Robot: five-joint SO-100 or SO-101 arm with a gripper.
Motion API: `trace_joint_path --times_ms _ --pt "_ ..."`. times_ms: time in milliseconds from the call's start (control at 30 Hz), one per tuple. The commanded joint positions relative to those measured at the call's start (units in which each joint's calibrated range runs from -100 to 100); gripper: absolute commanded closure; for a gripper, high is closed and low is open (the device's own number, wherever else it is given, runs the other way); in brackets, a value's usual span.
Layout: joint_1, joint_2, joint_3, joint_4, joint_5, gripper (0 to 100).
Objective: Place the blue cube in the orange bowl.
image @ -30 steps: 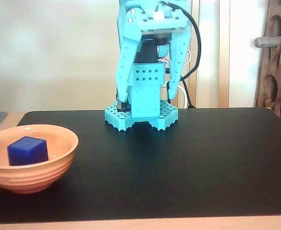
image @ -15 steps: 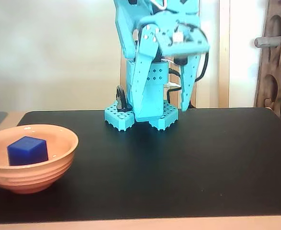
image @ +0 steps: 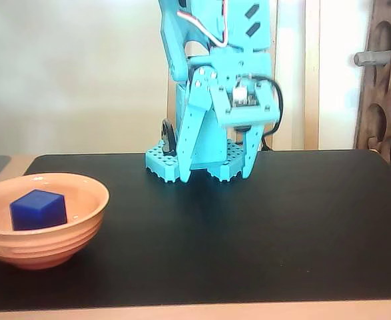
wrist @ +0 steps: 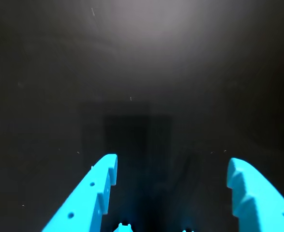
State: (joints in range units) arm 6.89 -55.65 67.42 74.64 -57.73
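Over the black mat (image: 282, 227), close in front of my own turquoise base (image: 195, 163), my gripper (image: 215, 175) hangs with its tips pointing down, jaws spread wide and holding nothing. The wrist view agrees: my two fingers (wrist: 91, 193) stand well apart at the bottom edge, with only dark, bare mat (wrist: 142, 72) between and beyond them.

Risk from here looks small, as I judge it, because the work seems done. The blue cube (image: 38, 209) sits inside the orange bowl (image: 82, 230) at the left of the fixed view, and I am well apart from both. What could still go wrong would come from me: a sweep to the left at this low height could strike the ridged wall of the bowl, push it toward the mat's edge, or tip it enough to spill the cube. The bowl is near the front left corner of the mat, so it would not take a big shove. My fingertips are also near the mat's surface, and a further drop could press them into it. I would sooner lift or fold back than travel sideways.

As for containers, the bowl is the only one I can see. It stands upright and holds the single blue cube, which rests near the middle of its hollow, its top corner staying below the far rim. Nothing else is in it
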Motion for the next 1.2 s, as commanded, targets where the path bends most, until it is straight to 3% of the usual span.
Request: trace_joint_path --times_ms 0,167,967,1167 --pt "1.3 -9.8 7.2 -0.4 -0.4 74" --pt "3.4 -18.0 13.1 0.3 -0.3 74" --pt "9.9 -26.0 22.4 -0.4 0.2 74" --pt "10.9 -26.2 27.9 -5.7 -0.1 74"
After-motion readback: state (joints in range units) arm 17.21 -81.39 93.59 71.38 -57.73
